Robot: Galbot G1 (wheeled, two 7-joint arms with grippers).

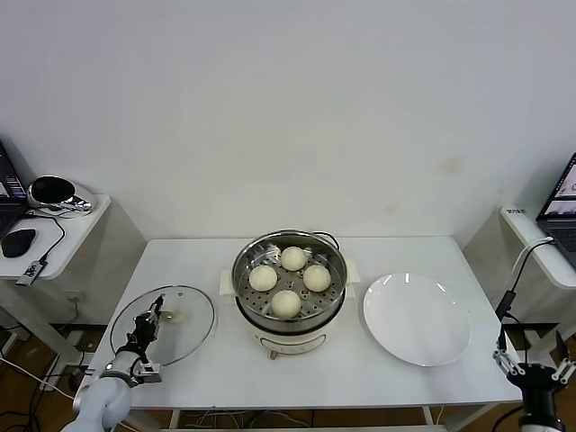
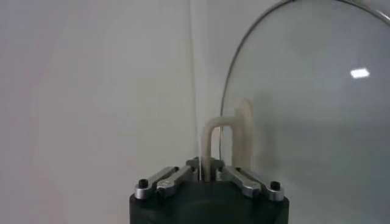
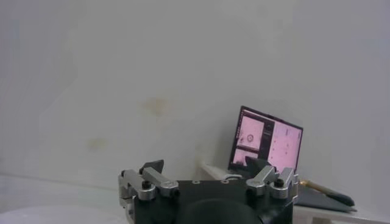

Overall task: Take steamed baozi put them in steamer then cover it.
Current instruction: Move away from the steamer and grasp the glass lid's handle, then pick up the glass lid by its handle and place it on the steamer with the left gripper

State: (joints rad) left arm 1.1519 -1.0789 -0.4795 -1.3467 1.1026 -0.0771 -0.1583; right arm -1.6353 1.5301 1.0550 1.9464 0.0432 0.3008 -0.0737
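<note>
Buns [image 1: 286, 303]: four, cream-white, sitting in a ring on the perforated tray inside the pot.
Steamer [image 1: 245, 286]: shiny steel pot on a white base, uncovered, at the middle of the white table [image 1: 198, 256], between lid and plate.
Lid [image 1: 189, 333]: clear glass with a metal rim, lying flat on the table to the left of the steamer, apart from it; cream bar handle [image 2: 228, 137] at its centre.
Left gripper [image 1: 155, 312]: low over the lid, reaching in from the table's near left corner; fingers drawn close together on the near post of the bar handle (seen best in the left wrist view), gripping it.
Plate [image 1: 417, 319]: flat, white, bare, to the right of the steamer, near it but not touching.
Right gripper [image 1: 533, 361]: parked off the table's near right corner, beyond the plate; fingers spread apart, holding nothing.
Laptop [image 3: 264, 140]: lit screen on a side shelf at the right.
</note>
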